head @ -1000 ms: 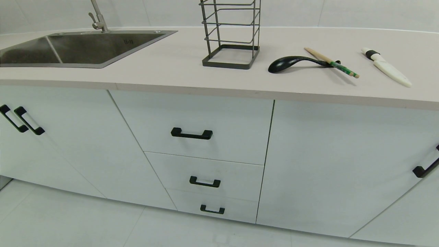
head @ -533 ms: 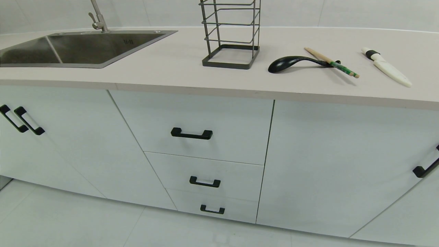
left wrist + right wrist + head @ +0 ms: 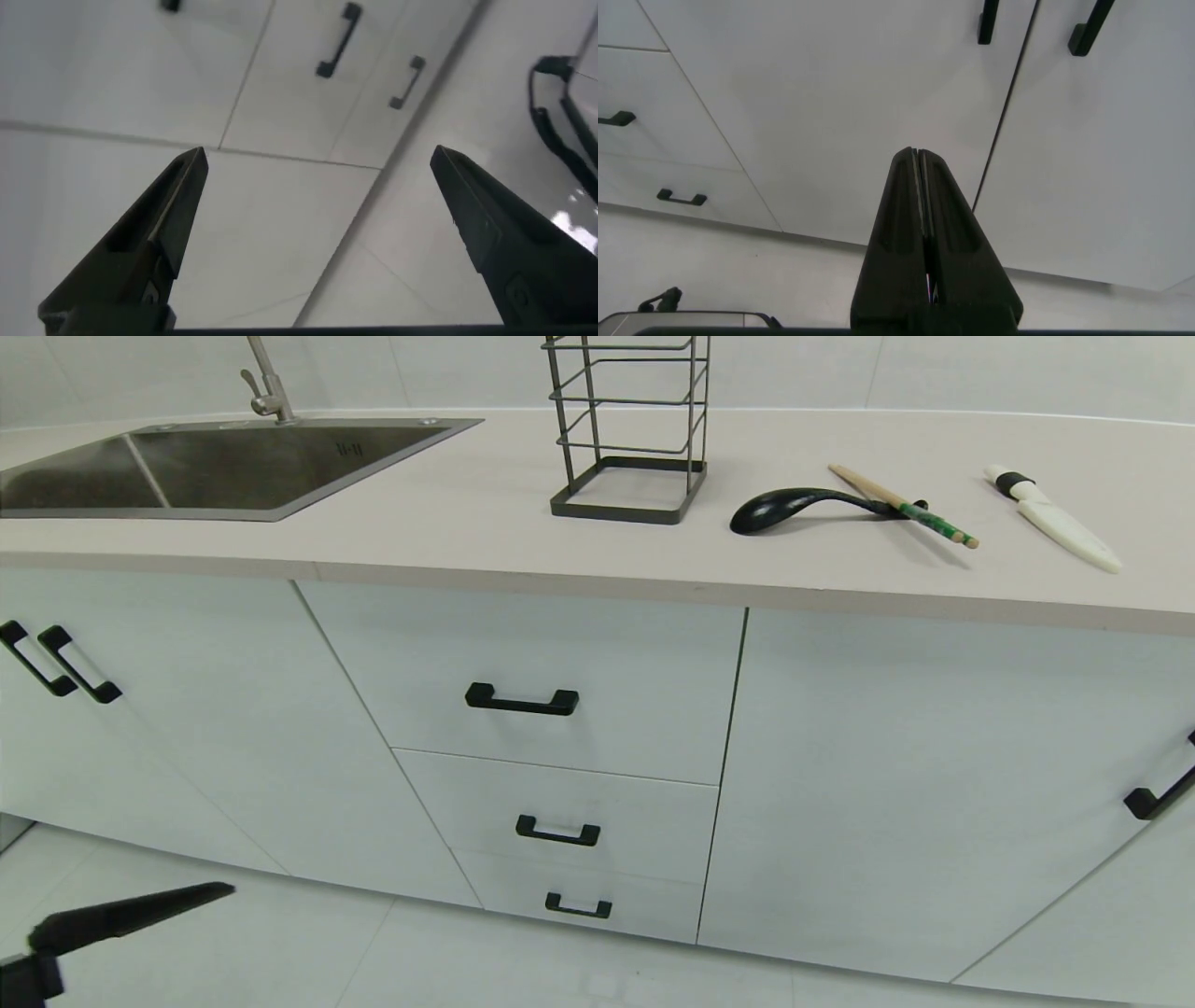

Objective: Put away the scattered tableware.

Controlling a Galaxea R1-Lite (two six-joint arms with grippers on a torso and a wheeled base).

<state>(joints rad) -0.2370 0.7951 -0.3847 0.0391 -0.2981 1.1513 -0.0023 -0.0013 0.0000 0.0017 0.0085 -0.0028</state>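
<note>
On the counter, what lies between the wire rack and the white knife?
A black spoon, bowl toward the wire rack, with chopsticks lying across its handle end; the head view shows this.

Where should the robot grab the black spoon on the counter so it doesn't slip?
Probably the black spoon is best taken by its thin handle, near the middle, coming straight down from above with the jaws either side. The handle arches up off the counter there, leaving room underneath. The round bowl lies low and wide, and the handle's far end meets the chopsticks.

Left pincer (image 3: 318, 156) agape (right pincer (image 3: 920, 161) closed)
</note>
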